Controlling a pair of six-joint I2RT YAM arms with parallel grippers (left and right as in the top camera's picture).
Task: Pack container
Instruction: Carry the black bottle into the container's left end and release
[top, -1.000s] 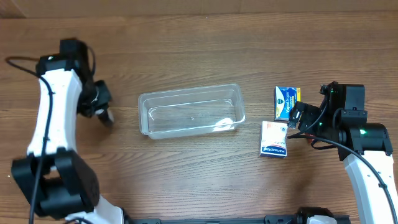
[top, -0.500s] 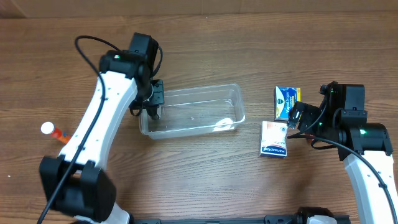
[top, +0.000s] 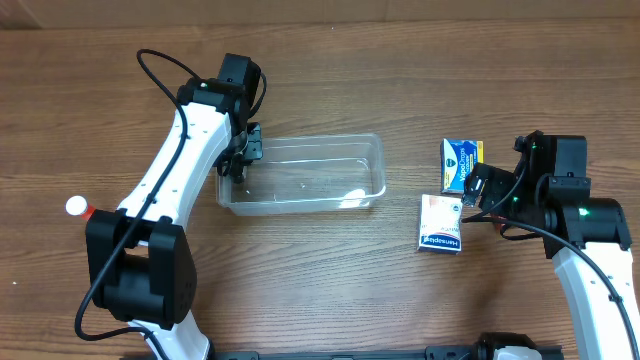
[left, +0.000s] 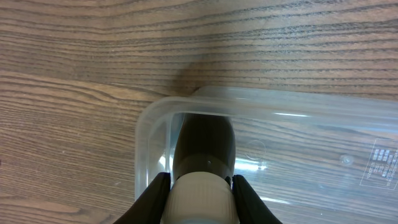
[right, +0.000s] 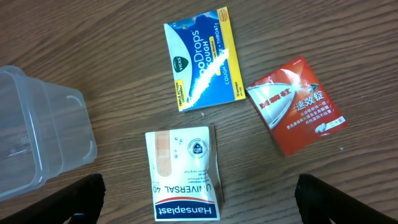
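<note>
Left fingers clamp a dark bottle at the left end of the container, which sits on the desk. Right fingers are spread open. Three boxes right of the container are not yet packed, so packing is judged barely begun.

The container is a clear, shallow rectangular plastic bin with rounded corners. It sits upright, open-topped, lengthwise left-to-right on the table.

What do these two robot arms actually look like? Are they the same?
They look alike. The left arm and the right arm have smooth white links joined by bulky black joint housings, with thin black cables looping alongside. A small green light glows on the right arm. The left tool and the right tool are black, each with two fingers.
</note>
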